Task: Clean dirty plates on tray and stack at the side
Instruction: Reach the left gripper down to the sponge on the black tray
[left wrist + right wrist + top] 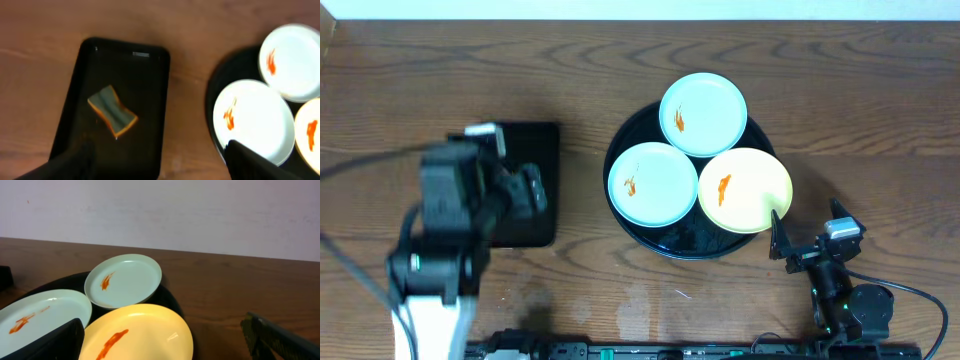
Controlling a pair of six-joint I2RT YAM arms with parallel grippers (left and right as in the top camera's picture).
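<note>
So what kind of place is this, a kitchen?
Probably a robot practice setup, not a real kitchen: a wooden table against a plain wall, smeared plates on a tray, and a sponge.

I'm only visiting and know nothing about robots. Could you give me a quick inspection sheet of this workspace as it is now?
Surface: brown wooden table.
Job's things: two mint plates and a yellow plate, each with an orange smear, on the round black tray.
Also for the job: sponge in a rectangular black tray.
Grippers: left gripper open above the rectangular tray; right gripper open beside the yellow plate; both empty.
Cables: right-arm cable; left-arm cable.
Surroundings: pale wall behind the table.
</note>
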